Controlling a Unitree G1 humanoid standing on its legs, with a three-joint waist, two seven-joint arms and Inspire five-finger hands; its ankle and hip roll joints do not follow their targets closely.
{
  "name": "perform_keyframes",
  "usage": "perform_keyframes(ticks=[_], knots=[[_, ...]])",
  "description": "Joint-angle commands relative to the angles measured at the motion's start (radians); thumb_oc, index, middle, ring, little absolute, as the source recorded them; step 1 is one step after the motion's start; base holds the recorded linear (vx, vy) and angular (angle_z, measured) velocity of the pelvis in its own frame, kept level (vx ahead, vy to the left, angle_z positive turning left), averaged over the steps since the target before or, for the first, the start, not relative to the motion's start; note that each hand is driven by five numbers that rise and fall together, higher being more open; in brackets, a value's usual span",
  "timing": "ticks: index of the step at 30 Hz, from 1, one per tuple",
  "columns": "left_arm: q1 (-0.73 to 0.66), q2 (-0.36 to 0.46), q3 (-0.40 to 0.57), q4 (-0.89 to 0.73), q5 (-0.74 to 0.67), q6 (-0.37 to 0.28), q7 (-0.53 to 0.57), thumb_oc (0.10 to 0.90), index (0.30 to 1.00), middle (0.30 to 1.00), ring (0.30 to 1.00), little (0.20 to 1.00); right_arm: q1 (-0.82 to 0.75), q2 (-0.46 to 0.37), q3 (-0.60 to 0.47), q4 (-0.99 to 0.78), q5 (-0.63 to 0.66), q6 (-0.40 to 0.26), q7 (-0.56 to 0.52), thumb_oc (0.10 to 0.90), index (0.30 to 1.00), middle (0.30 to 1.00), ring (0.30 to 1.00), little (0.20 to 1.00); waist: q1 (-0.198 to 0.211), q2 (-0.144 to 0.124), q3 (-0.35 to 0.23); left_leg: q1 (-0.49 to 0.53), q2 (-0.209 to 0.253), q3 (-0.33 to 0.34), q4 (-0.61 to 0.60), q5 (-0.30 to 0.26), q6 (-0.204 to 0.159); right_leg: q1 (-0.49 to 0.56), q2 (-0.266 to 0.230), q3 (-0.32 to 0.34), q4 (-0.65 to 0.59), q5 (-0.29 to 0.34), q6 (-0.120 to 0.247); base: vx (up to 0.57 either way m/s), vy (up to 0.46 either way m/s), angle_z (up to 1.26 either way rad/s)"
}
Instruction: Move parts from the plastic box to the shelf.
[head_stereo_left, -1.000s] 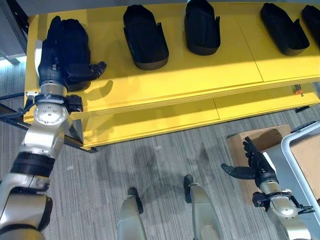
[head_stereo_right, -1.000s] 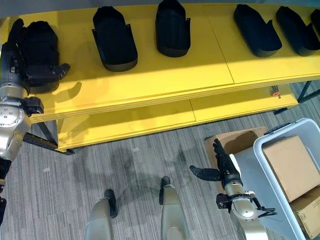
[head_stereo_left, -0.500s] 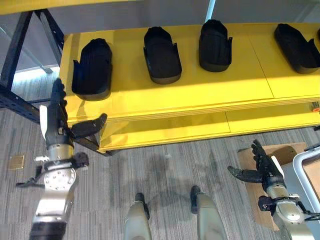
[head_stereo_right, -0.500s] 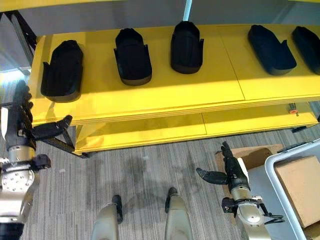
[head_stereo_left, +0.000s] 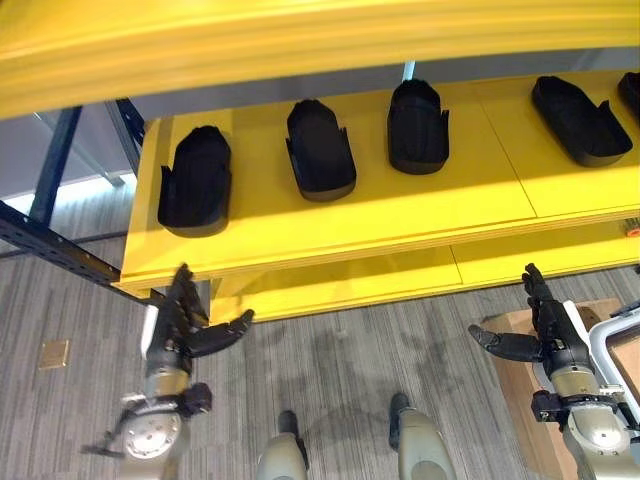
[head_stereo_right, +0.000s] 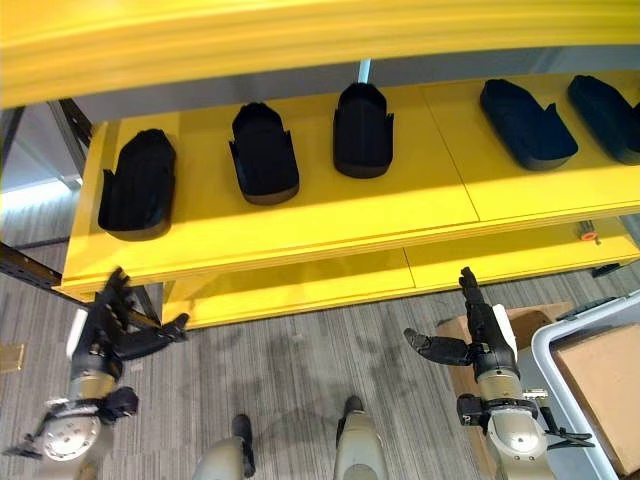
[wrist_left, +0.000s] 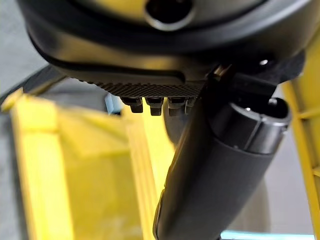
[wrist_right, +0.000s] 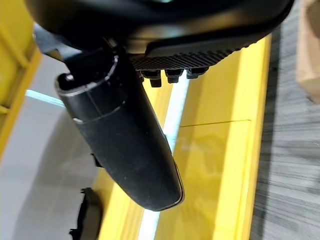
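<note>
- Hovering low at lower left of the frame, left robot hand (head_stereo_left: 183, 325) with fingers spread, released, holding nothing
- Hanging at lower right, right robot hand (head_stereo_right: 482, 340) likewise released and empty, beside the plastic box (head_stereo_right: 590, 345) at the right edge
- Resting in a row on the yellow shelf (head_stereo_left: 420, 215), black parts (head_stereo_left: 320, 150) across the upper frame
- Judging the parts as stiff moulded shells, probably light and smooth; best gripped across the raised side walls
</note>
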Motion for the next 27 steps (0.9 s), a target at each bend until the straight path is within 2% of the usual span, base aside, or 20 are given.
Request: perform_keyframes(ticks=[1, 4, 8, 9, 11, 13, 14, 15, 17, 21, 22, 23, 27], knots=[[-0.013, 0.048, 0.041, -0.072, -0.035, -0.077, -0.03, 0.9, 1.0, 1.0, 1.0, 1.0, -0.038, -0.085, -0.124, -0.118, -0.108, -0.102, -0.069, 0.9, 1.0, 1.0, 1.0, 1.0, -0.004, -0.033, -0.096, 0.025, 0.039, 0.014, -0.039, 0.034, 0.053, 0.15, -0.026, 0.022, -0.137, 0.0, 0.039, 0.08, -0.032, 0.0], [-0.006, 0.045, 0.029, -0.078, -0.042, -0.074, -0.047, 0.9, 1.0, 1.0, 1.0, 1.0, -0.054, -0.113, -0.149, -0.119, -0.155, -0.099, -0.082, 0.9, 1.0, 1.0, 1.0, 1.0, -0.001, -0.032, -0.105, 0.037, 0.038, 0.016, -0.055, 0.04, 0.054, 0.161, -0.026, 0.021, -0.151, 0.004, 0.04, 0.04, -0.02, 0.0], [-0.021, 0.041, 0.007, -0.089, -0.039, -0.069, -0.061, 0.9, 1.0, 1.0, 1.0, 1.0, -0.132, -0.214, -0.166, -0.101, -0.285, -0.08, -0.1, 0.9, 1.0, 1.0, 1.0, 1.0, 0.01, -0.033, -0.122, 0.067, 0.038, 0.018, -0.077, 0.042, 0.053, 0.187, -0.025, 0.016, -0.162, -0.003, 0.042, 0.06, -0.024, 0.01], [-0.021, 0.041, 0.008, -0.089, -0.039, -0.068, -0.061, 0.9, 1.0, 1.0, 1.0, 1.0, -0.134, -0.214, -0.166, -0.1, -0.286, -0.08, -0.1, 0.9, 1.0, 1.0, 1.0, 1.0, 0.01, -0.032, -0.122, 0.065, 0.038, 0.018, -0.08, 0.047, 0.053, 0.185, -0.024, 0.017, -0.165, 0.002, 0.042, 0.0, 0.0, 0.0], [-0.023, 0.033, -0.008, -0.089, -0.053, -0.068, -0.066, 0.9, 1.0, 1.0, 1.0, 1.0, -0.196, -0.287, -0.151, -0.081, -0.334, -0.078, -0.107, 0.9, 1.0, 1.0, 1.0, 1.0, 0.02, -0.034, -0.13, 0.066, 0.039, 0.017, -0.083, 0.049, 0.055, 0.186, -0.022, 0.017, -0.168, 0.002, 0.041, 0.02, -0.016, 0.0], [-0.023, 0.033, -0.013, -0.092, -0.051, -0.067, -0.07, 0.9, 1.0, 1.0, 1.0, 1.0, -0.227, -0.312, -0.137, -0.071, -0.336, -0.075, -0.101, 0.9, 1.0, 1.0, 1.0, 1.0, 0.023, -0.033, -0.13, 0.067, 0.04, 0.016, -0.084, 0.049, 0.055, 0.187, -0.021, 0.017, -0.169, 0.002, 0.04, 0.0, 0.0, 0.0], [-0.024, 0.034, -0.016, -0.092, -0.051, -0.068, -0.068, 0.9, 1.0, 1.0, 1.0, 1.0, -0.252, -0.337, -0.121, -0.059, -0.344, -0.069, -0.102, 0.9, 1.0, 1.0, 1.0, 1.0, 0.028, -0.033, -0.131, 0.067, 0.04, 0.015, -0.085, 0.05, 0.055, 0.187, -0.021, 0.017, -0.169, 0.002, 0.04, 0.0, 0.0, 0.0], [-0.02, 0.037, -0.022, -0.094, -0.057, -0.063, -0.073, 0.9, 1.0, 1.0, 1.0, 1.0, -0.297, -0.398, -0.099, -0.045, -0.35, -0.065, -0.085, 0.9, 1.0, 1.0, 1.0, 1.0, 0.037, -0.033, -0.129, 0.071, 0.039, 0.014, -0.09, 0.052, 0.054, 0.19, -0.02, 0.017, -0.171, 0.0, 0.039, 0.0, 0.0, 0.0], [-0.023, 0.039, -0.026, -0.096, -0.059, -0.064, -0.072, 0.9, 1.0, 1.0, 1.0, 1.0, -0.334, -0.431, -0.074, -0.024, -0.351, -0.062, -0.086, 0.9, 1.0, 1.0, 1.0, 1.0, 0.041, -0.032, -0.127, 0.07, 0.038, 0.014, -0.092, 0.055, 0.054, 0.189, -0.02, 0.015, -0.17, 0.001, 0.039, 0.0, 0.0, 0.0], [-0.014, 0.066, -0.036, -0.105, -0.061, -0.059, -0.077, 0.9, 1.0, 1.0, 1.0, 1.0, -0.46, -0.573, 0.031, 0.035, -0.297, -0.053, -0.039, 0.9, 1.0, 1.0, 1.0, 1.0, 0.065, -0.031, -0.115, 0.06, 0.034, 0.01, -0.095, 0.064, 0.053, 0.173, -0.021, 0.013, -0.158, 0.002, 0.035, 0.0, 0.0, 0.0], [-0.013, 0.063, -0.033, -0.105, -0.061, -0.058, -0.077, 0.9, 1.0, 1.0, 1.0, 1.0, -0.471, -0.576, 0.04, 0.04, -0.296, -0.054, -0.039, 0.9, 1.0, 1.0, 1.0, 1.0, 0.061, -0.029, -0.115, 0.06, 0.034, 0.01, -0.095, 0.064, 0.052, 0.171, -0.021, 0.013, -0.157, 0.002, 0.035, -0.05, -0.002, 0.02], [-0.01, 0.08, -0.033, -0.106, -0.062, -0.06, -0.077, 0.9, 1.0, 1.0, 1.0, 1.0, -0.519, -0.622, 0.079, 0.054, -0.274, -0.051, -0.023, 0.9, 1.0, 1.0, 1.0, 1.0, 0.07, -0.029, -0.104, 0.051, 0.033, 0.008, -0.095, 0.067, 0.053, 0.159, -0.022, 0.013, -0.149, 0.002, 0.033, -0.06, -0.003, 0.02], [-0.006, 0.102, -0.037, -0.115, -0.07, -0.059, -0.075, 0.9, 1.0, 1.0, 1.0, 1.0, -0.639, -0.698, 0.184, 0.111, -0.241, -0.038, -0.01, 0.9, 1.0, 1.0, 1.0, 1.0, 0.085, -0.026, -0.082, 0.023, 0.029, 0.001, -0.091, 0.078, 0.052, 0.127, -0.022, 0.011, -0.131, 0.003, 0.028, -0.07, -0.006, 0.08]])
